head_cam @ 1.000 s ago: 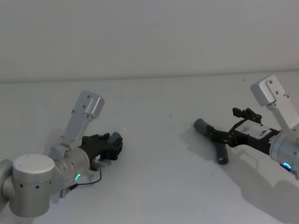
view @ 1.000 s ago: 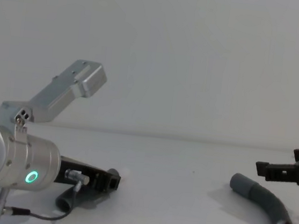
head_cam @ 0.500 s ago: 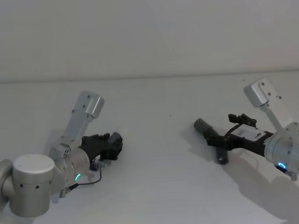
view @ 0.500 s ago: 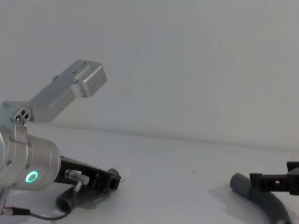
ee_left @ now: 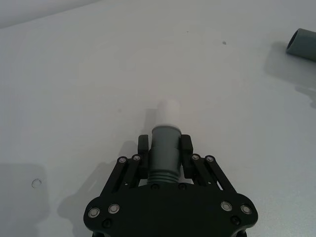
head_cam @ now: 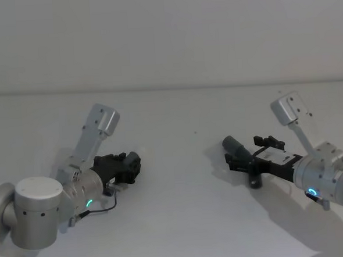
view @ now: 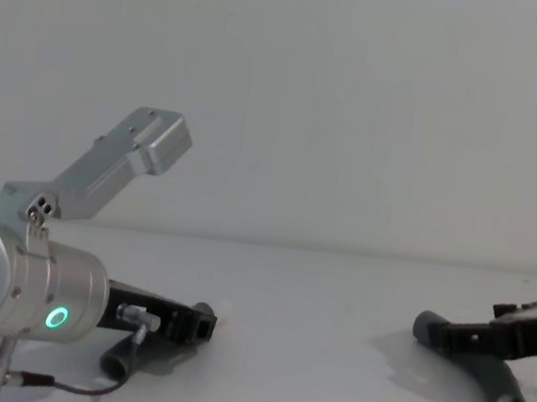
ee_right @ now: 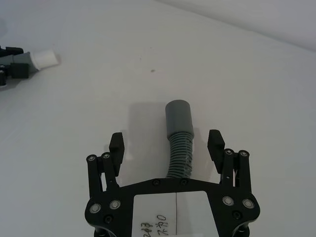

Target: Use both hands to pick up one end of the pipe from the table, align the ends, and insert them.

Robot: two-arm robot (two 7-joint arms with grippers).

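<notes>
Left pincer [ee_left: 165, 146] clenched on the left pipe piece [ee_left: 164, 163]; right pincer [ee_right: 166, 142] released, grasping nothing.
Left: fingers clamp the grey cuff, pale tip [ee_left: 168, 109] pokes out past them, low over the tabletop [head_cam: 183, 221]. Right: spread fingers straddle the ribbed part of the right pipe piece [ee_right: 179, 153] just behind its grey sleeve [ee_right: 178, 116], gaps both sides; the piece lies on the tabletop at right.

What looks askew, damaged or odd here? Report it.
Nothing stands out. The left gripper is shut on the pale-tipped pipe piece; the open right gripper straddles the other piece behind its grey sleeve, on the white table. Both pieces look intact.
</notes>
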